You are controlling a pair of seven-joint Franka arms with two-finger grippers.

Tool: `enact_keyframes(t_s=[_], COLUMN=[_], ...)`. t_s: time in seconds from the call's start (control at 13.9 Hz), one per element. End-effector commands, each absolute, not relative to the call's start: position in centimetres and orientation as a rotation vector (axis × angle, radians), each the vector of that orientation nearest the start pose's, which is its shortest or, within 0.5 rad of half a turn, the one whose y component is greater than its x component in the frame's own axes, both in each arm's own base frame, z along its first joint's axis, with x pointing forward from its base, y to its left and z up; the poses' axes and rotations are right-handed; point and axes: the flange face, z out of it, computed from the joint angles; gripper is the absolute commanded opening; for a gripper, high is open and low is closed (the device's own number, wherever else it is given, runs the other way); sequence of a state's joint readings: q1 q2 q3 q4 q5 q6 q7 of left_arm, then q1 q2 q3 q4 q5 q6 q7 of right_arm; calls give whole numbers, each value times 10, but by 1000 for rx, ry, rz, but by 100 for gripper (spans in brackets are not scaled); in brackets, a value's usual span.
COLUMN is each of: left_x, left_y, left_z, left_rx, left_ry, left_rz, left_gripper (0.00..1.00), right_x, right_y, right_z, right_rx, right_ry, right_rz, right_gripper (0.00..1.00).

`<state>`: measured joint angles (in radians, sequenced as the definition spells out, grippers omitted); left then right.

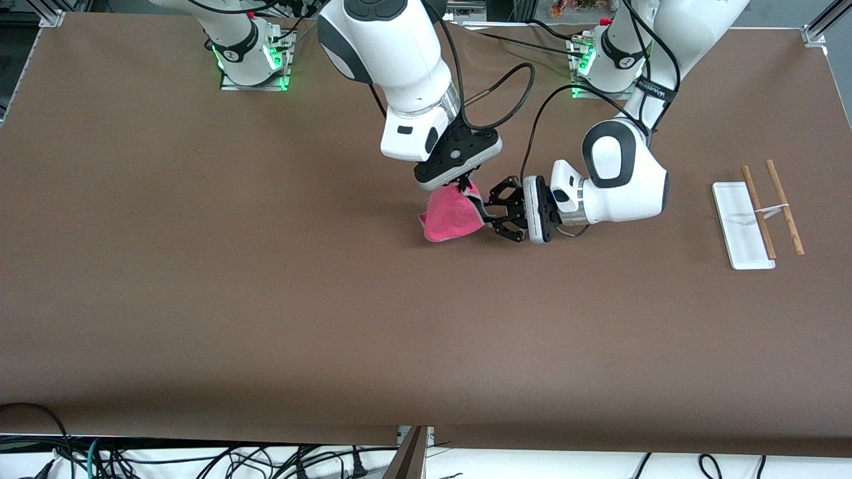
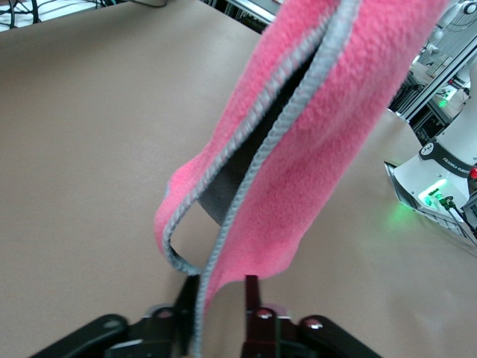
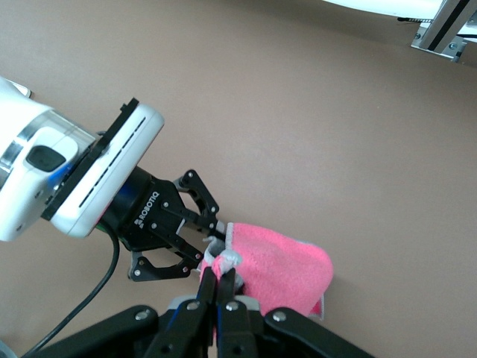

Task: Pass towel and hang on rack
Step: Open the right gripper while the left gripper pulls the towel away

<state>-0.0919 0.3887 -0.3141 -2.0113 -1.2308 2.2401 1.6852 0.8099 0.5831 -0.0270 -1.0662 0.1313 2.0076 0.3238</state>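
The pink-red towel [image 1: 449, 216] hangs bunched from my right gripper [image 1: 462, 187], which is shut on its top corner over the middle of the table; the lower part hangs well above the table. In the right wrist view the right gripper [image 3: 218, 287] pinches the grey-edged corner of the towel [image 3: 287, 270]. My left gripper [image 1: 489, 213] lies level beside the towel, open, with the towel's edge between its fingers. In the left wrist view the towel [image 2: 320, 149] hangs between the spread fingers of the left gripper [image 2: 218, 298]. The rack [image 1: 740, 229] stands at the left arm's end of the table.
The rack's two brown rods [image 1: 772, 207] run along its white base. The two arm bases [image 1: 253, 56] stand along the table's edge farthest from the front camera. Cables [image 1: 200, 459] hang below the edge nearest to the camera. Bare brown tabletop [image 1: 266, 279] lies all around.
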Motion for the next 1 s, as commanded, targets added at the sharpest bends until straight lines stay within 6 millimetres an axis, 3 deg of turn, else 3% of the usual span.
enact_keyframes(t_s=[0.0,0.43,0.57,0.65,0.72,0.79,0.93], left_x=[540,542,546,547,548,549,554], left_y=[-256,-255,-250,-250,-250,-249,-245], left_z=[277,284,292,293,295,296,306], left_rx=[1824,1822,1828,1827,1828,1830,1845], left_ry=[-1215,-1220,-1221,-1221,-1218,-1216,-1200], left_rz=[602,617,631,633,635,637,644], left_gripper=[0,0,0,0,0,0,0], right_x=[522,523,526,528,530,530,534], right_y=[542,542,538,536,534,534,529], right_z=[539,538,539,537,538,538,540], right_rx=[-2759,-2761,-2762,-2767,-2771,-2772,-2781], right_ry=[-589,-585,-581,-590,-594,-594,-585], right_rz=[-358,-353,-355,-358,-368,-368,-362], right_gripper=[0,0,7,20,71,100,100])
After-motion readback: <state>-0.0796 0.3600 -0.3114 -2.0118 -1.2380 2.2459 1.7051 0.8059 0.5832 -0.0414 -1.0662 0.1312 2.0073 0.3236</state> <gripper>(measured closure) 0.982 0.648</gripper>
